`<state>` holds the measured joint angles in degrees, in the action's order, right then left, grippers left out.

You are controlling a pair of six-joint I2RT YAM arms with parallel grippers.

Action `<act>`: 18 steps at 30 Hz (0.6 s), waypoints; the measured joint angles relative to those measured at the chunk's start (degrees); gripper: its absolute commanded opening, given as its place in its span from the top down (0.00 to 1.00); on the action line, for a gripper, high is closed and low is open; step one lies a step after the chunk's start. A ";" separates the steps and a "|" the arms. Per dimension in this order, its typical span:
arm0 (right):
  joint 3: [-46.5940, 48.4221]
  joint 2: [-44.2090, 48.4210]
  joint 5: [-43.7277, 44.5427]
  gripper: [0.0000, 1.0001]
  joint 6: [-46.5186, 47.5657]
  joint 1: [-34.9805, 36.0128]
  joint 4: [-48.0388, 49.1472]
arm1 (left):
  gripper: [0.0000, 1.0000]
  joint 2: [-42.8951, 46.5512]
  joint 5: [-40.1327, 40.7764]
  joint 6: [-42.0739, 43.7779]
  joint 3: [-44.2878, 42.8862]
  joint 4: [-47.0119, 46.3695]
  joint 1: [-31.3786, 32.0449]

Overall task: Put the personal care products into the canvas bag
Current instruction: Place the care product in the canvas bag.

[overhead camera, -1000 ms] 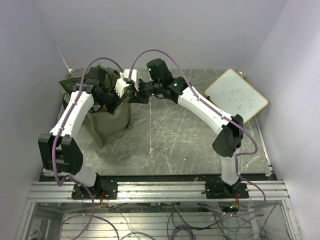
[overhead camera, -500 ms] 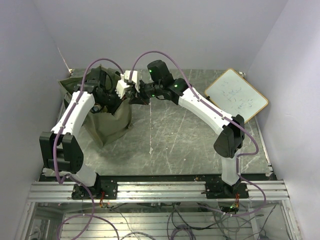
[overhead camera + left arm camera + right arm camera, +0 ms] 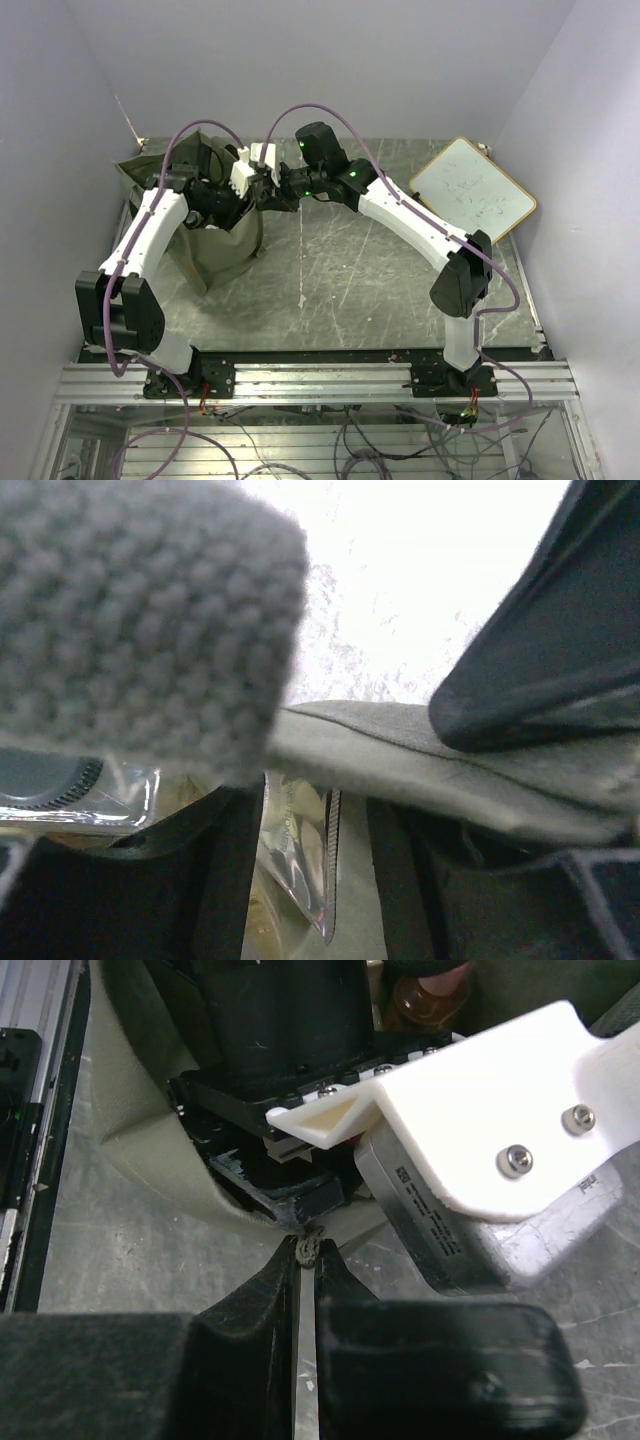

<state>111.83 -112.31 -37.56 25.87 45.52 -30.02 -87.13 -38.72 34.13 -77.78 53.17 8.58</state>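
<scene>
Canvas bag (image 3: 225, 245) at ten o'clock on the table (image 3: 380, 280), upright, olive, with both arms meeting over its three o'clock rim.

Right gripper (image 3: 305, 1250): closed tight on the canvas bag, tips pinching a nub of the olive rim. Bag wall curving away toward nine and ten o'clock from those tips in the right wrist view.

Left gripper (image 3: 315, 802): down at the bag mouth, jaws parted roughly halfway, gripping nothing that shows. Through the gap, toward six o'clock in the left wrist view, a clear glossy container (image 3: 298, 855) with a ribbed edge, close against the nine o'clock finger; touching or not, cannot tell. Further out at eight o'clock, past that finger, a clear bottle (image 3: 85, 788) with a dark ribbed cap. Olive rim of the bag crossing toward three o'clock, above the fingers. Blurred grey woven patch (image 3: 130, 620) filling ten o'clock, too near the lens to identify.

At twelve o'clock in the right wrist view, an orange bottle (image 3: 432, 995), partly hidden behind the left arm's white bracket (image 3: 500, 1110), olive fabric beside it.

Writing: small black print on the grey housing (image 3: 440, 1230) under that bracket, too small to read. Faint blue scribbles on the whiteboard (image 3: 472, 192) at two o'clock on the table, illegible
</scene>
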 measured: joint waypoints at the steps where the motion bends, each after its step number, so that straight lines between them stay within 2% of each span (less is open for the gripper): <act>1: -0.09 0.00 -0.17 1.00 -0.04 0.00 0.11 | 0.38 0.33 0.09 -0.11 0.02 -0.31 0.00; 7: -0.74 0.11 -0.17 1.00 -0.09 -0.02 1.25 | 0.30 2.67 0.50 -0.17 0.61 -1.01 0.17; 18: -0.98 0.33 0.02 0.95 0.02 -0.02 1.49 | 0.25 4.61 2.78 -1.16 0.35 -1.01 0.28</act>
<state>110.85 -111.98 -37.54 25.89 45.50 -28.53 -82.52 -35.94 32.97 -77.43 52.16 8.86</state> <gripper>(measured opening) 0.040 0.739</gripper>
